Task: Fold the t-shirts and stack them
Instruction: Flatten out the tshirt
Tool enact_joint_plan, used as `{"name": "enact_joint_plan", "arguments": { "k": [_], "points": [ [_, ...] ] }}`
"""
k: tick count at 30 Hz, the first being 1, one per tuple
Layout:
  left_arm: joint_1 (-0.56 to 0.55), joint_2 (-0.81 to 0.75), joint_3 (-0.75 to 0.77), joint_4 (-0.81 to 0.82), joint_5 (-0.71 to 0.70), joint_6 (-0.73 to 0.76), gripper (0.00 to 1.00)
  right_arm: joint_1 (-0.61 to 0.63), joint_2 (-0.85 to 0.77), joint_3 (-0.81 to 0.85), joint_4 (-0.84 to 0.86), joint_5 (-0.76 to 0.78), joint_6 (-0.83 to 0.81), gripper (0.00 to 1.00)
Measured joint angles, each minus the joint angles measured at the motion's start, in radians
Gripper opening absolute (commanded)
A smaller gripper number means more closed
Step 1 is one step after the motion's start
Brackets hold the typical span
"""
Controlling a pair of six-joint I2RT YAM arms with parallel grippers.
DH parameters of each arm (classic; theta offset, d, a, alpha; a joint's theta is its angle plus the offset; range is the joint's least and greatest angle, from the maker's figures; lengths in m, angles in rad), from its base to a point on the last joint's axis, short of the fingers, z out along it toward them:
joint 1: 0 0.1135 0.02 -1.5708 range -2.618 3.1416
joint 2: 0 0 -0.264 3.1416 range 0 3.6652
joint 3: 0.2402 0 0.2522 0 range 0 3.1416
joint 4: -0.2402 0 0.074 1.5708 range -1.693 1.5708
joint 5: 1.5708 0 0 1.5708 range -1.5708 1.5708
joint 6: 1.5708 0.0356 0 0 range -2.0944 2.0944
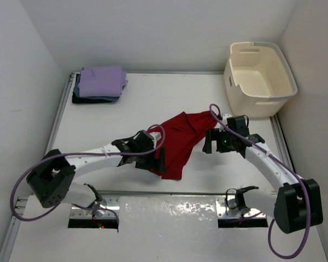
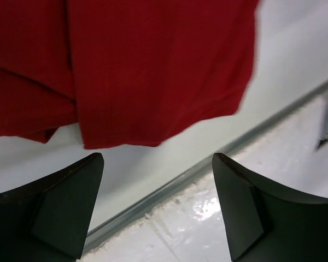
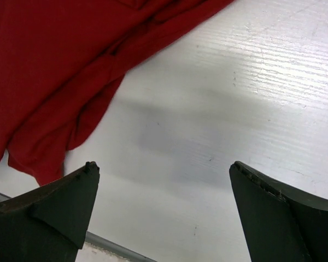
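Observation:
A red t-shirt point(image 1: 181, 142) lies crumpled and stretched diagonally in the middle of the white table. It fills the top of the left wrist view point(image 2: 131, 65) and the upper left of the right wrist view point(image 3: 60, 71). My left gripper point(image 1: 159, 159) is open and empty at the shirt's near left edge, above the table's front rail. My right gripper point(image 1: 212, 143) is open and empty over bare table just right of the shirt. A stack of folded shirts, purple on top point(image 1: 101, 82) and dark below, sits at the far left corner.
A cream laundry basket point(image 1: 259, 78) stands at the far right corner. White walls close in on the left, back and right. A metal rail point(image 2: 169, 188) runs along the table's front edge, with a shiny strip nearer the arm bases.

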Motion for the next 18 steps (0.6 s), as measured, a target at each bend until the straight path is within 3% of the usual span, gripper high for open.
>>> {"name": "enact_joint_plan", "arguments": {
  "k": [5,9,18],
  "points": [
    [-0.032,0.083,0.0,-0.008,-0.042,-0.026,0.76,0.0,-0.015,-0.003,0.008,-0.019,-0.001,0.99],
    [-0.037,0.127,0.0,0.013,-0.063,-0.05,0.66,0.013,-0.015,-0.005,0.007,-0.065,-0.006,0.99],
    [-0.038,0.138,-0.002,0.035,-0.101,-0.084,0.6,0.143,-0.019,-0.056,-0.003,-0.108,-0.034,0.99]
  ]
}}
